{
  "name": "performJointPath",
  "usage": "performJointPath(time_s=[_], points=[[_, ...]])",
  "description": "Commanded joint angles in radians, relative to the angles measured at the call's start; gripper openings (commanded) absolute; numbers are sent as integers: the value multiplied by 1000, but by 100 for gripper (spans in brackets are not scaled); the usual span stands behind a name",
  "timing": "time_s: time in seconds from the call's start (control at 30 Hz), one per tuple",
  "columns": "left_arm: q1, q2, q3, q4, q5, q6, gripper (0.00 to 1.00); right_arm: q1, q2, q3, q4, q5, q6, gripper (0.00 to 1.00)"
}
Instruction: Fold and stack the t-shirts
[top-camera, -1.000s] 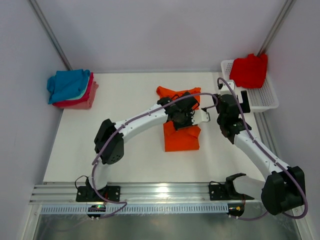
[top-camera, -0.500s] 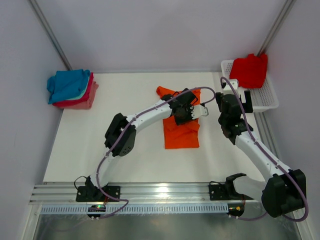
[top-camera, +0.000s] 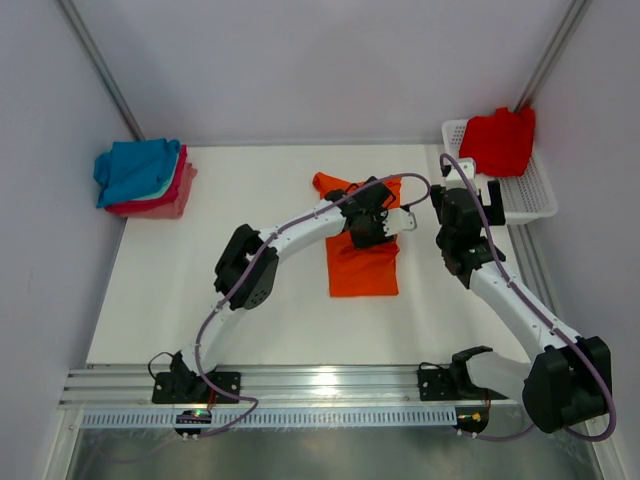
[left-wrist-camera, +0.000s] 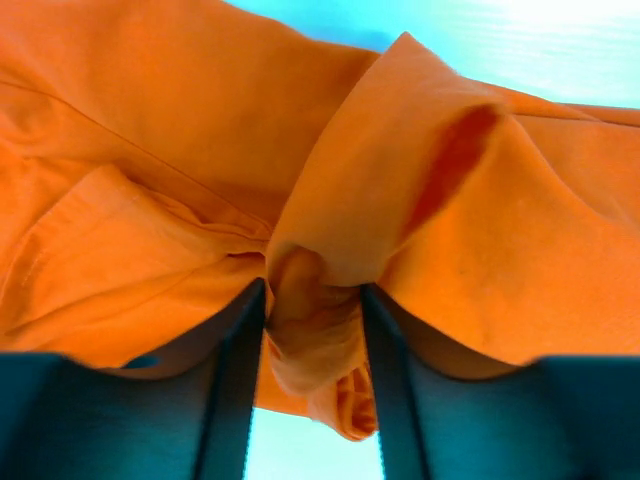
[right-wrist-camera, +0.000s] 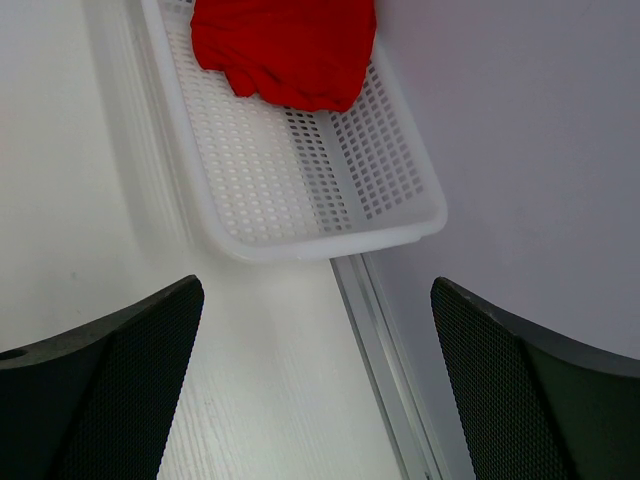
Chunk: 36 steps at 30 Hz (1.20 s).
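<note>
**From above:** The orange t-shirt (top-camera: 362, 272) lies mid-table (top-camera: 200, 300), its near part already a neat rectangle and its far part rumpled. I have the left gripper (top-camera: 378, 226) reaching across to the shirt's far right edge, low on the cloth. I judge this is where the next fold has to be carried from. The right gripper (top-camera: 488, 196) hangs beside the white basket (top-camera: 535, 205), well clear of the shirt so it does not get in the way. A red t-shirt (top-camera: 497, 140) waits heaped in the far end of that basket. The folded stack (top-camera: 140, 180), blue on top of pink, sits in the far left corner, well apart from the work.

**Left wrist:** A ridge of the orange t-shirt (left-wrist-camera: 180, 130) rises between the left fingers (left-wrist-camera: 232, 400). They stand narrow, and the cloth touches both inner faces. I cannot tell how firm any pinch on the fabric is, or whether the fingers are closing on it or opening. The cloth around the ridge drapes in loose folds.

**Right wrist:** The right fingers (right-wrist-camera: 110, 390) are spread wide with nothing between them. They are pointed down at the basket's near rim (right-wrist-camera: 300, 245) and at the red t-shirt (right-wrist-camera: 285, 45) beyond it. In my judgement they are parked there, ready for the next garment.
</note>
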<state>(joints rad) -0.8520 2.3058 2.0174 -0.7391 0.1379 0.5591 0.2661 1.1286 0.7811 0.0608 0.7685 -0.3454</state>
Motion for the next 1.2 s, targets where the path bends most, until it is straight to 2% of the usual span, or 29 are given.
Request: performJointPath(time_s=[0.0,0.03,0.1,0.13,0.23,0.27,0.37,0.6,0.67,0.8,0.9,1.0,1.03,1.13,1.17], points=[[7,14,21,84,-29,-5,48,-5,0,15,63,17,8,99],[7,14,17,113,-58,-14,57,-5,0,15,62,17,6,99],[7,17,-9,161,-95,-33,65,-5,-1,15,60,14,6,99],[7,15,-20,188,-171,-40,72,-5,-1,15,62,12,9,99],[7,23,-31,302,-292,-94,75,-5,3,15,60,11,6,99],[5,21,-35,366,-376,-100,75,-5,2,15,60,11,6,99],[7,23,-51,478,-493,-85,79,-5,5,14,57,3,9,99],[7,24,-101,650,-681,-32,86,-5,3,14,51,-6,14,99],[7,11,-111,655,-690,-33,88,-5,0,12,50,-12,16,99],[5,-49,-105,560,-682,-90,92,-5,2,14,48,-12,16,99],[7,-135,-106,428,-598,-154,95,-5,-1,12,43,-15,22,99],[8,-265,-154,288,-448,-225,98,-7,-10,12,69,14,13,99],[10,-299,-181,247,-348,-246,98,-5,-15,10,77,26,11,99],[10,-423,-241,98,-163,-255,97,-10,-50,-3,120,63,-4,99],[10,-451,-265,43,-46,-267,97,-11,-59,-6,125,66,-6,99]])
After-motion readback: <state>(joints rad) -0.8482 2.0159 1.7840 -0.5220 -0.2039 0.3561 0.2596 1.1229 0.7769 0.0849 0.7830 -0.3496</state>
